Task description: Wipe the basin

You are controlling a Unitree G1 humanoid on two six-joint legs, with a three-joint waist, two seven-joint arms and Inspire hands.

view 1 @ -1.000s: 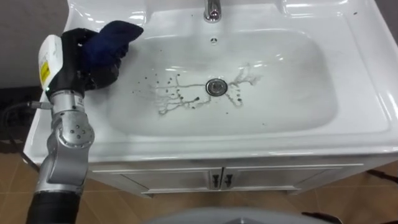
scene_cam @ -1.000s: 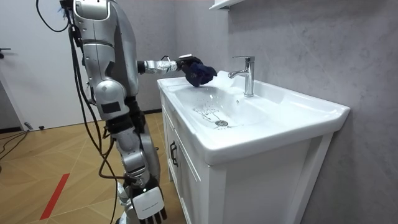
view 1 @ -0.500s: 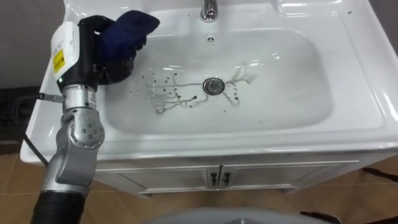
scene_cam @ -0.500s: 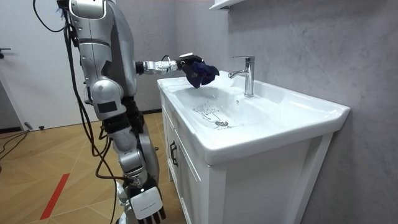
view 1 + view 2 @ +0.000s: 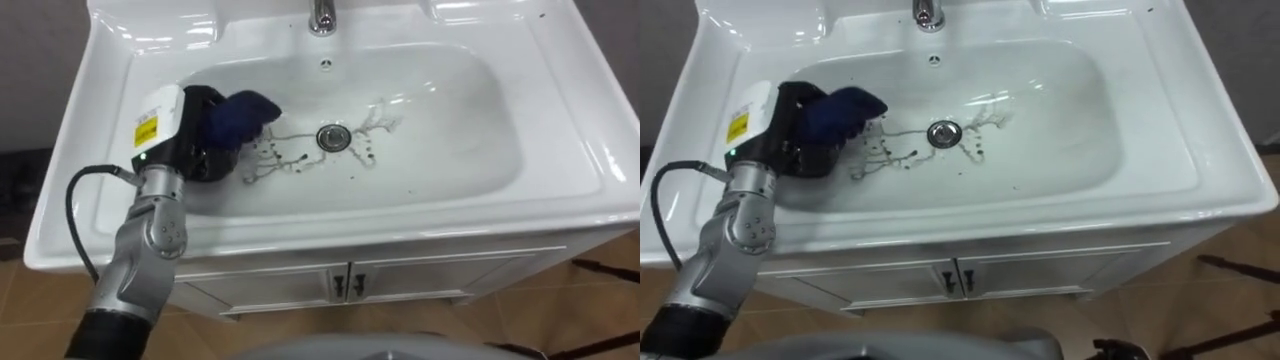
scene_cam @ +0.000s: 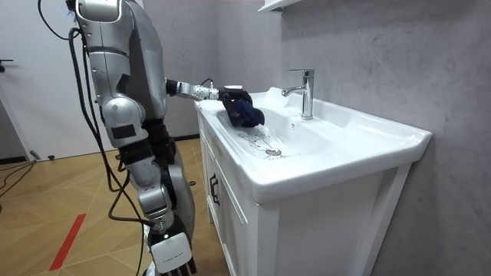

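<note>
The white basin has dark streaks and specks around its drain. My left hand reaches in from the left and is shut on a dark blue cloth. The cloth lies against the bowl's left slope, at the left end of the streaks. In the room view the same hand holds the cloth down inside the bowl. I stand at the cabinet's front. My right hand hangs at my side with relaxed fingers.
A chrome faucet stands at the middle of the back rim, also seen as the faucet against the grey wall. Cabinet doors sit below the front rim. A wooden floor lies behind me.
My left hand has brought the cloth down from the back left rim into the bowl, closer to the drain. The eye view has shifted as well.
</note>
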